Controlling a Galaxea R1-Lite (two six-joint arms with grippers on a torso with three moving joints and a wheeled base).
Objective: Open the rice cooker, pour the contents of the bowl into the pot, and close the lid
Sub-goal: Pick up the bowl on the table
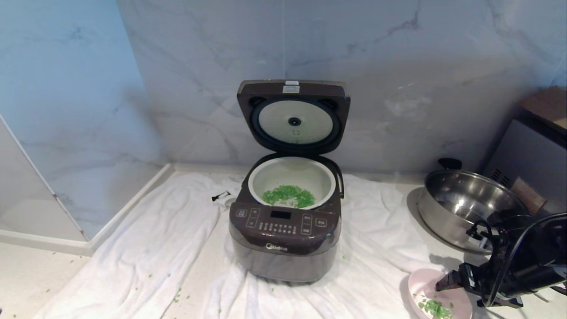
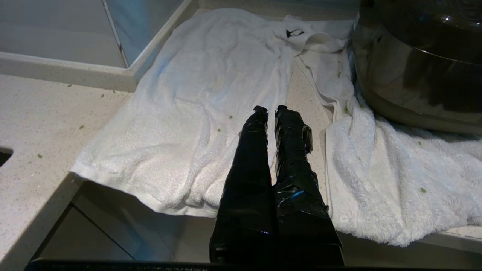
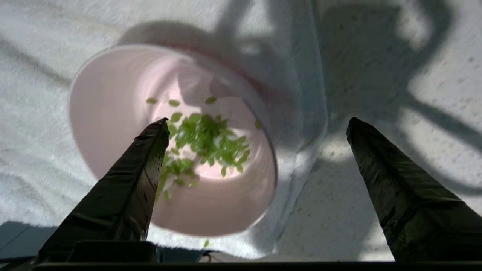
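With the lid [image 1: 294,116] upright over the rice cooker [image 1: 283,230] and green bits in the pot [image 1: 292,182], the empty right gripper [image 3: 256,128], spread wide over the pink bowl [image 1: 436,294] right of the cooker, risks tipping it.

A rumpled white towel [image 1: 177,248] covers the pale speckled worktop [image 1: 26,279], reaching the grey-veined marble wall [image 1: 398,66] behind it. Green flecks [image 1: 177,296] dot the towel's front folds; a small black clip [image 1: 220,195] lies toward its back left. Just right of the towel stands a shiny steel pan [image 1: 460,208] with black handles, a brown box [image 1: 547,106] beyond the pan
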